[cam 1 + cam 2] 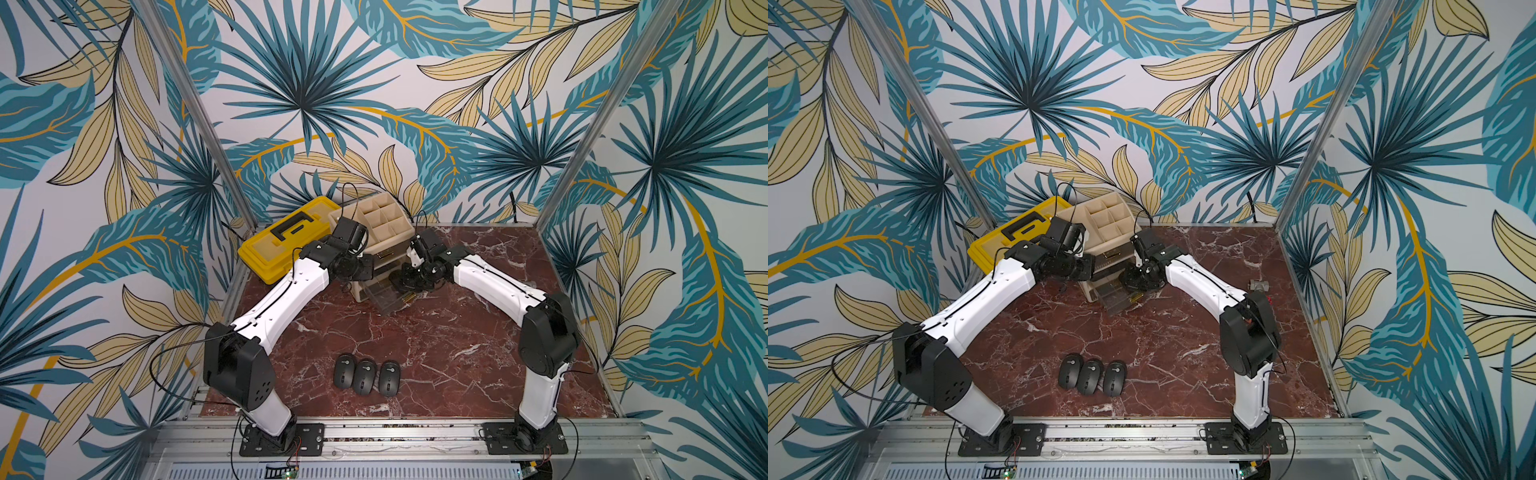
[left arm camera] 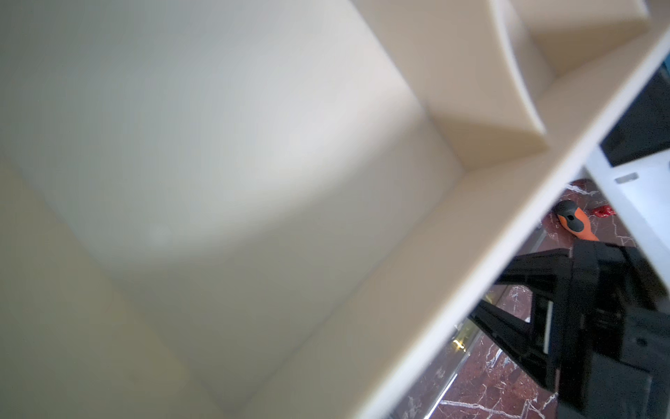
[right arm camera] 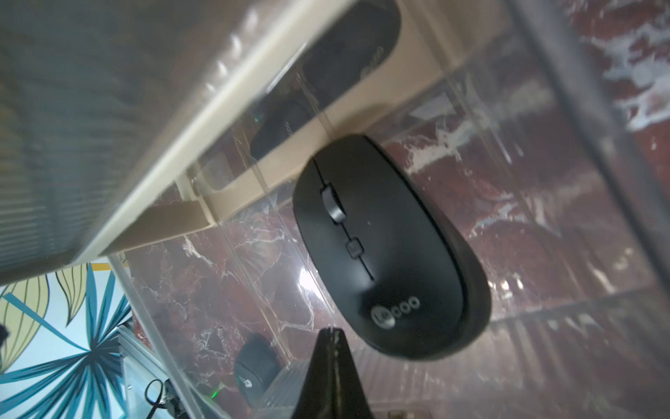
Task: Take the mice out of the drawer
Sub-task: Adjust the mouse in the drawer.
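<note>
Three dark grey mice (image 1: 365, 377) lie side by side on the marble table near the front. The clear drawer (image 1: 386, 297) stands pulled out of the beige organizer (image 1: 374, 220). In the right wrist view one mouse (image 3: 388, 246) lies in the drawer (image 3: 544, 174), and another mouse (image 3: 348, 54) shows deeper inside. My right gripper (image 3: 331, 333) hovers in the drawer, shut, with nothing between its tips, just beside the near mouse. My left gripper (image 1: 368, 266) rests against the organizer's left side with its fingers hidden. The left wrist view shows mostly the organizer's compartments (image 2: 471, 90).
A yellow toolbox (image 1: 286, 237) stands left of the organizer, close behind my left arm. An orange and grey tool handle (image 2: 574, 223) lies on the table to the right of the organizer. A small grey fitting (image 1: 1258, 286) sits near the right wall. Patterned walls enclose the table.
</note>
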`<state>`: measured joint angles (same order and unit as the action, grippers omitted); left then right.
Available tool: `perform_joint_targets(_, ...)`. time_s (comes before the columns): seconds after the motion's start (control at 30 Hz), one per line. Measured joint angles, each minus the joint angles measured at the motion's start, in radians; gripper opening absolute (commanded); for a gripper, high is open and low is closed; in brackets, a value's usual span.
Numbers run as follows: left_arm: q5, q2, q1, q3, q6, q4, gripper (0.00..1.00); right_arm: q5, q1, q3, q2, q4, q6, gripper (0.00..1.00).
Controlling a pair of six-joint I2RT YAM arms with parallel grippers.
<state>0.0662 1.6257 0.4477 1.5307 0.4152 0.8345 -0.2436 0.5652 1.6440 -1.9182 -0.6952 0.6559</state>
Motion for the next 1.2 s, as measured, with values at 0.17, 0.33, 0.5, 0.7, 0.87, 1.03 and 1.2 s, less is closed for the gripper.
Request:
perform_joint_targets(0.17, 0.019, 0.0, 0.0, -0.004, -0.006, -0.04, 0.0, -0.005, 0.0, 0.072, -0.028, -0.09, 0.034, 0.0)
perform_joint_targets(0.33, 0.032, -0.011, 0.0, -0.034, -0.015, -0.081, 0.0, 0.011, 0.001, 0.154, -0.074, -0.166, 0.057, 0.0)
perform_joint_targets(0.5, 0.046, -0.019, 0.0, -0.048, -0.026, -0.091, 0.0, 0.04, 0.005, 0.165, -0.101, -0.193, 0.084, 0.0)
perform_joint_targets(0.7, 0.058, -0.031, -0.003, -0.051, -0.033, -0.106, 0.0, 0.089, 0.016, 0.173, -0.105, -0.205, 0.097, 0.0)
perform_joint_targets(0.87, 0.062, -0.034, -0.006, -0.054, -0.033, -0.114, 0.0, 0.169, 0.022, 0.216, -0.119, -0.25, 0.095, 0.0)
perform_joint_targets(1.03, 0.062, -0.034, -0.011, -0.055, -0.033, -0.117, 0.0, 0.253, 0.022, 0.254, -0.134, -0.286, 0.091, 0.0)
perform_joint_targets(1.2, 0.062, -0.034, -0.012, -0.055, -0.033, -0.117, 0.0, 0.299, 0.02, 0.239, -0.126, -0.263, 0.08, 0.0)
